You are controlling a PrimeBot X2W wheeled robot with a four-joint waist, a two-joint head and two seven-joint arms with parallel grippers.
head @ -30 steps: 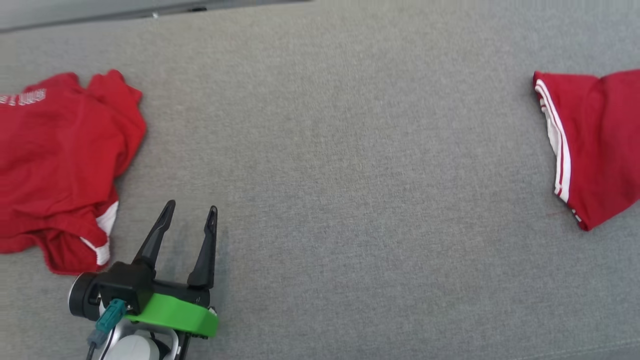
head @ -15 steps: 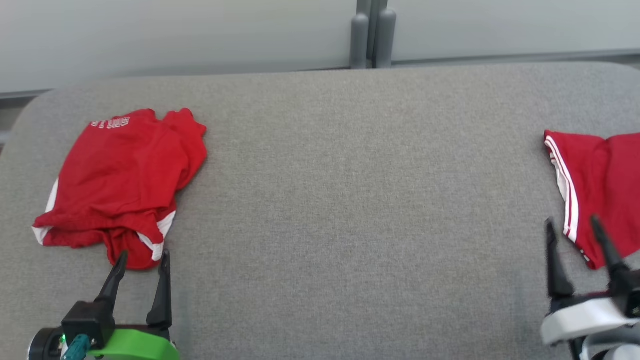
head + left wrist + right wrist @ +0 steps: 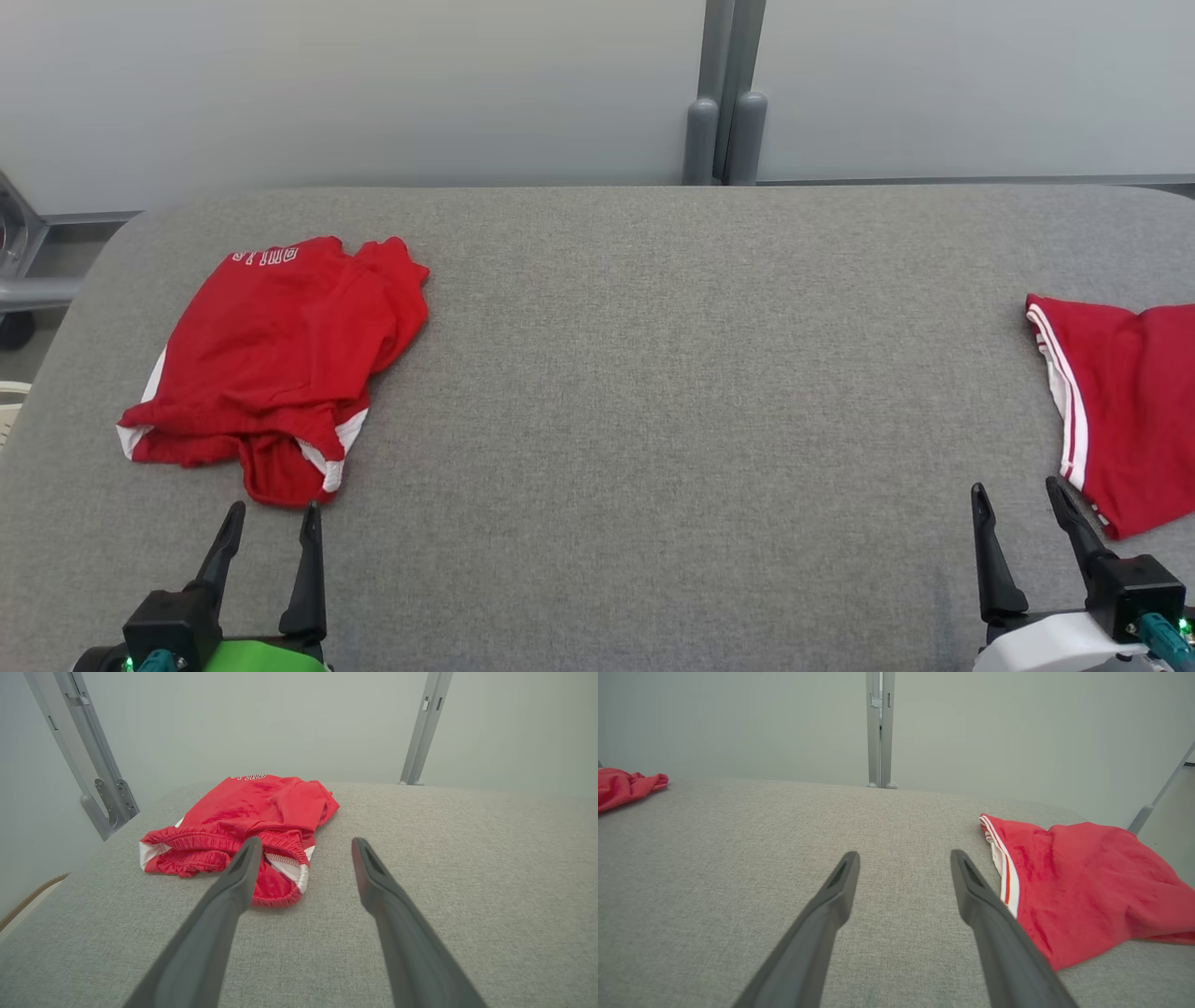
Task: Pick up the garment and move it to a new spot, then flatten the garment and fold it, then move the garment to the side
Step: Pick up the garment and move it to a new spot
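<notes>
A crumpled red garment [image 3: 280,355] with white trim and white lettering lies at the left of the grey padded table [image 3: 653,373]. In the left wrist view this garment [image 3: 252,812] sits just beyond the fingertips. My left gripper [image 3: 273,511] stands open and empty just in front of its near hem, as my left gripper [image 3: 306,843] also shows up close. A second red garment [image 3: 1134,401] with white side stripes lies at the right edge. My right gripper [image 3: 1016,487] is open and empty just left of it; beside my right gripper [image 3: 904,855] the striped garment [image 3: 1087,872] lies flat.
A pale wall with a pair of grey posts [image 3: 725,131] stands behind the table's far edge. A metal frame [image 3: 19,280] is off the table's left corner. Bare grey fabric spans the wide stretch between the two garments.
The head camera has tilted up and shifted, bringing in the table's far edge and the wall. The right gripper has come into view. Both grippers stay open; the garments lie unmoved.
</notes>
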